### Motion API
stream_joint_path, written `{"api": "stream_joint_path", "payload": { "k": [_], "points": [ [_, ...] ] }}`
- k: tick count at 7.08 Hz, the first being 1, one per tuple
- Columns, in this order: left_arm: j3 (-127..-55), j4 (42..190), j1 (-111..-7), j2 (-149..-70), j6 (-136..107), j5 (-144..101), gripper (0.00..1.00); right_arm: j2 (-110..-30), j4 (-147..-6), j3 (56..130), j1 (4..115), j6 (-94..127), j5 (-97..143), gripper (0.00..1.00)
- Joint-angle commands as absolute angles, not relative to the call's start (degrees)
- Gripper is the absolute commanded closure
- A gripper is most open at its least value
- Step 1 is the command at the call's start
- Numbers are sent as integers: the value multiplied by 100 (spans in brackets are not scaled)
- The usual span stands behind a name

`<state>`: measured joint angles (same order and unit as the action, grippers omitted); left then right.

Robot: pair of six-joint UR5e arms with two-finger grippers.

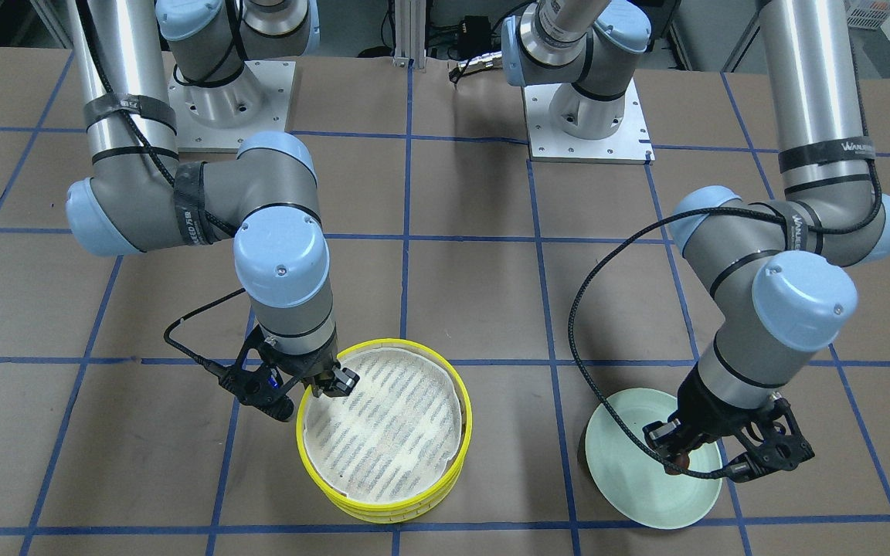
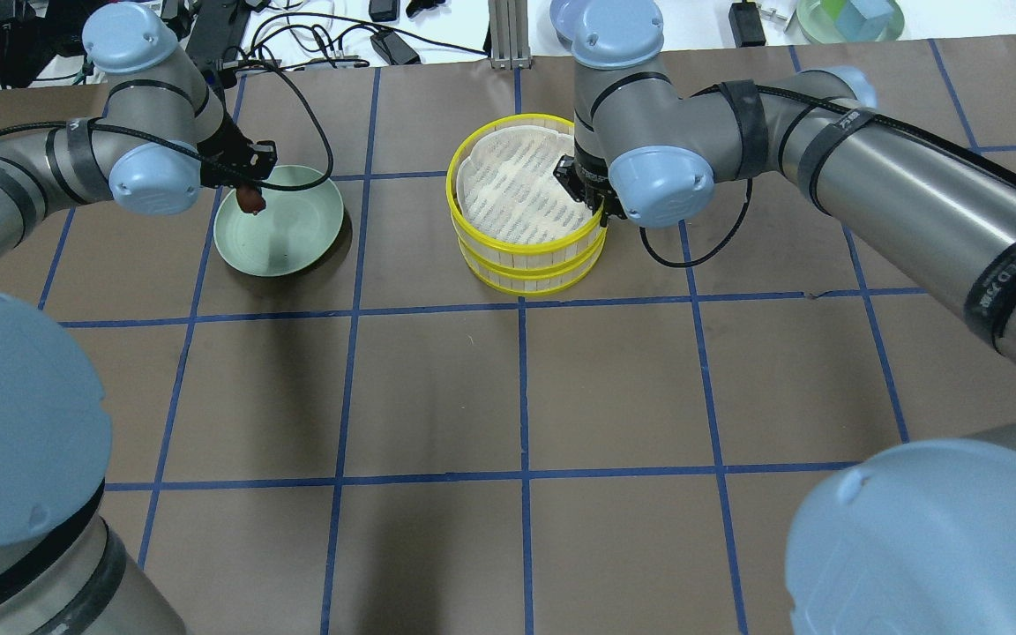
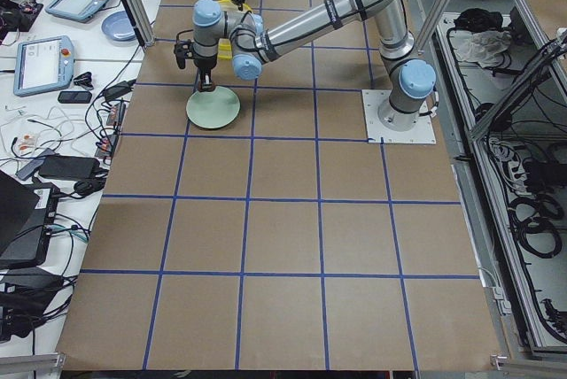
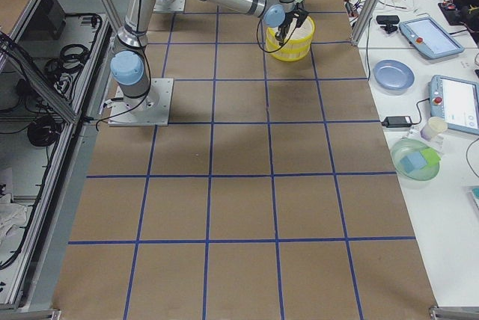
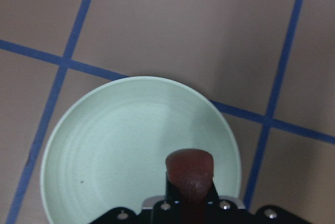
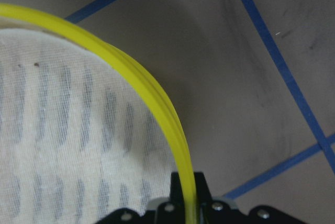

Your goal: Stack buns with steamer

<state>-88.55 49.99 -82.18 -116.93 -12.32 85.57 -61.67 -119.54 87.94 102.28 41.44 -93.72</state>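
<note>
Two yellow-rimmed steamer tiers are stacked; the upper tier (image 1: 383, 428) sits on the lower tier (image 1: 402, 513), slightly offset. Its striped mesh floor (image 6: 68, 145) is bare. My right gripper (image 1: 323, 384) is shut on the upper tier's yellow rim (image 6: 144, 96) at the right side in the overhead view. My left gripper (image 1: 681, 454) is shut on the dark reddish-brown bun (image 5: 189, 174) and holds it just above the pale green plate (image 5: 115, 145). The bun also shows in the overhead view (image 2: 252, 203). The cream-white bun is hidden from every view.
The green plate (image 2: 283, 234) lies left of the steamer stack (image 2: 517, 181) in the overhead view, about one grid square apart. Brown table with blue grid lines all around. Cables, tablets and bowls lie on the side bench (image 4: 419, 73) beyond the table's far edge.
</note>
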Motion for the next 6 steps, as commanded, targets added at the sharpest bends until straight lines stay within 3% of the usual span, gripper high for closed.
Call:
{"api": "stream_joint_path", "payload": {
  "k": [1, 2, 3, 5, 6],
  "points": [
    [-8816, 4966, -8471, -11418, -2508, 7868, 100, -6187, -11988, 8798, 10222, 4087, -9413, 22],
    [-8781, 4948, -8873, -11313, -3097, 7875, 100, -6301, -11962, 8746, 10213, 4035, -9387, 8],
    [-8711, 4783, -9251, -11338, -3659, 7866, 100, -6615, -11918, 8728, 10135, 3738, -9343, 2],
    [-8780, 4284, -9684, -11530, -4549, 6975, 100, -7466, -11194, 8719, 9435, 2303, -9038, 1],
    [-8789, 3993, -9746, -11636, -4805, 6935, 89, -7784, -10954, 8719, 8917, 876, -8835, 0]
  ]
}}
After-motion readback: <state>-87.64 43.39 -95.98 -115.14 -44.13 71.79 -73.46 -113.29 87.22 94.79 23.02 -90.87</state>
